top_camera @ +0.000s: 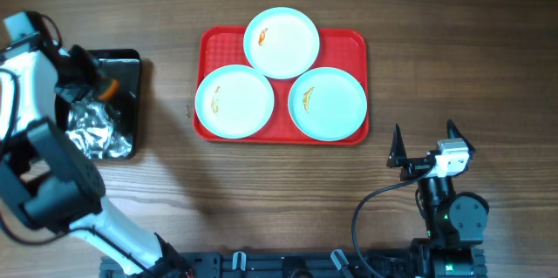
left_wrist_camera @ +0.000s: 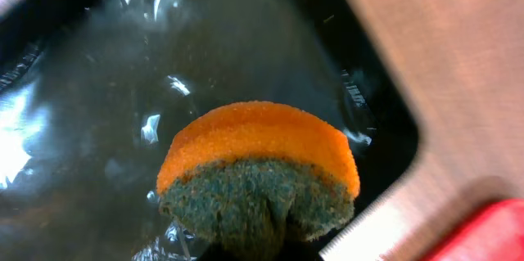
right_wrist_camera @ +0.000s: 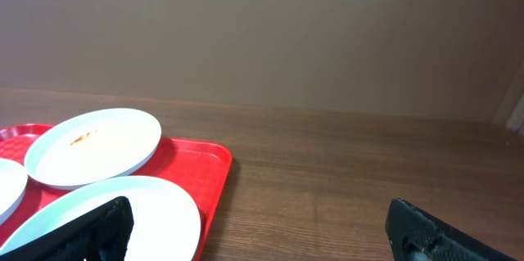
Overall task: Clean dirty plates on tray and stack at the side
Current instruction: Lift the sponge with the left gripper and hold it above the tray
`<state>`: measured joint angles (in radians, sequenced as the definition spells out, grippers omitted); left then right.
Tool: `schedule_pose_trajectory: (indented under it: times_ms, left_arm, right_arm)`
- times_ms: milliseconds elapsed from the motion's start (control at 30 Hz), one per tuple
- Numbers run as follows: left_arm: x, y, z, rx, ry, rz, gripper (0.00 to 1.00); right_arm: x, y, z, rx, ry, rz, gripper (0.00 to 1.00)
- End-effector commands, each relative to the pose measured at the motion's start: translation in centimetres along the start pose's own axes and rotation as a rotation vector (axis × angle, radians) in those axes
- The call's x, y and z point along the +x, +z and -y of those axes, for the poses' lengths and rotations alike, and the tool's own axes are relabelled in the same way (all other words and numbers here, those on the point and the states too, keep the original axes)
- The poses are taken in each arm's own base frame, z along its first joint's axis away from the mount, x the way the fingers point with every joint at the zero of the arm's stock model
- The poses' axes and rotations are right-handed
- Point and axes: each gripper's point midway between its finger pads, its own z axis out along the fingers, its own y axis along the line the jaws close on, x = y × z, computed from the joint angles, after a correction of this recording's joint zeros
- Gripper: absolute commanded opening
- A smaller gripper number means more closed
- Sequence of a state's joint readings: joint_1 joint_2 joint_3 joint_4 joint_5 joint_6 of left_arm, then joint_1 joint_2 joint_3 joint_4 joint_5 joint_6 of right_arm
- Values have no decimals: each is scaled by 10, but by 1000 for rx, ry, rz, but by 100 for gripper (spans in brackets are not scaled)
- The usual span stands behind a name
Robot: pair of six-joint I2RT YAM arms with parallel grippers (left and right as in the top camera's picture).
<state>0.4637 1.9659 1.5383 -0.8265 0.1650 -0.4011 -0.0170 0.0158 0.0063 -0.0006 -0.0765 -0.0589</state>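
Left end effector (top_camera: 103, 86) clenched on sponge (left_wrist_camera: 258, 171), largely hidden; right end effector (top_camera: 425, 134) unclenched.

**Overhead view:** fixed above and well away, facing straight down on the worktop (top_camera: 436, 16), with the arm bases at the lower edge. It takes in the whole red tray (top_camera: 349, 43) and the black tray (top_camera: 131, 62)

**Left wrist view:** very near, angled down into the black tray. The sponge (left_wrist_camera: 258, 171) fills the lower centre and a blurred corner of the red tray shows at lower right

**Right wrist view:** low, near worktop level, facing across the wood toward a plain wall. The fingers (right_wrist_camera: 98, 228) of the right end effector (right_wrist_camera: 258, 228) sit in both lower corners, and the red tray and plates (right_wrist_camera: 94, 146) lie lower left

Each wrist view shares its tray with the overhead view
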Motion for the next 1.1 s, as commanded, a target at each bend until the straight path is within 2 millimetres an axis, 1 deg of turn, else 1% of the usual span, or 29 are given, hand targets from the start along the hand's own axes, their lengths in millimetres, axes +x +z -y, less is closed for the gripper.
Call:
schedule_pose_trajectory:
  times_ms: [0, 33, 67, 100, 133, 200, 233, 267, 300, 333, 367, 400, 467, 500, 533, 567, 600, 667, 700, 767, 800, 833, 867, 900, 933, 1000, 1033, 1067]
  left_arm:
    - [-28, -110, 54, 246, 81, 213, 4]
    - [-27, -130, 62, 294, 74, 240, 4]
    - [-26, -137, 64, 307, 78, 252, 4]
    - [-23, -128, 61, 296, 72, 229, 4]
    - [-20, -115, 58, 288, 64, 197, 4]
    - [-5, -62, 45, 252, 33, 71, 4]
    - [0, -37, 35, 216, 14, 18, 4]
    - [8, -13, 21, 174, -19, -51, 4]
    - [10, -7, 13, 167, -40, -77, 4]
    - [6, -13, 14, 196, -45, -75, 4]
    - [0, -25, 17, 236, -51, -63, 4]
    - [-9, -53, 31, 333, -47, -37, 4]
    - [-18, -114, 64, 538, -2, 13, 4]
    - [-20, -134, 73, 589, 15, 40, 4]
    - [-23, -162, 82, 631, 16, 93, 4]
    - [-26, -176, 86, 647, 35, 135, 4]
    - [-26, -176, 85, 638, 32, 138, 4]
    - [-22, -154, 79, 613, 9, 90, 4]
    - [-19, -133, 70, 578, -19, 55, 4]
    - [-14, -70, 42, 455, -100, -37, 4]
    - [-8, -43, 31, 423, -167, -109, 4]
    - [-4, -34, 25, 414, -242, -158, 4]
    - [-3, -42, 32, 525, -310, -225, 4]
    - [-7, -55, 39, 590, -309, -233, 4]
    - [-13, -77, 48, 662, -304, -231, 4]
    - [-24, -121, 61, 730, -323, -198, 4]
    - [-28, -141, 67, 754, -313, -169, 4]
    - [-32, -156, 72, 770, -298, -139, 4]
  right_arm:
    - [-1, 0, 4, 19, -18, 4, 100]
    - [-1, 0, 4, 19, -18, 4, 100]
    - [-1, 0, 4, 19, -17, 4, 100]
    - [-1, 0, 4, 19, -18, 4, 100]
    - [-1, 0, 4, 19, -18, 4, 100]
    - [-1, 0, 4, 19, -18, 4, 100]
    - [-1, 0, 4, 19, -18, 4, 100]
    - [-1, 0, 4, 19, -18, 4, 100]
    - [-1, 0, 4, 19, -17, 4, 100]
    - [-1, 0, 4, 19, -18, 4, 100]
    - [-1, 0, 4, 19, -18, 4, 100]
    - [-1, 0, 4, 19, -17, 4, 100]
    - [-1, 0, 4, 19, -18, 4, 100]
    - [-1, 0, 4, 19, -18, 4, 100]
    - [-1, 0, 4, 19, -18, 4, 100]
    - [-1, 0, 4, 19, -17, 4, 100]
    - [-1, 0, 4, 19, -17, 5, 100]
    - [-1, 0, 4, 19, -18, 4, 100]
    - [-1, 0, 4, 19, -18, 5, 100]
    - [-1, 0, 4, 19, -17, 4, 100]
    - [-1, 0, 4, 19, -17, 4, 100]
    - [-1, 0, 4, 19, -18, 4, 99]
    - [-1, 0, 4, 19, -17, 4, 100]
    - [-1, 0, 4, 19, -18, 4, 100]
    - [-1, 0, 4, 19, -18, 4, 100]
    - [-1, 0, 4, 19, -18, 4, 100]
    - [-1, 0, 4, 19, -18, 5, 100]
    - [-1, 0, 4, 19, -18, 4, 100]
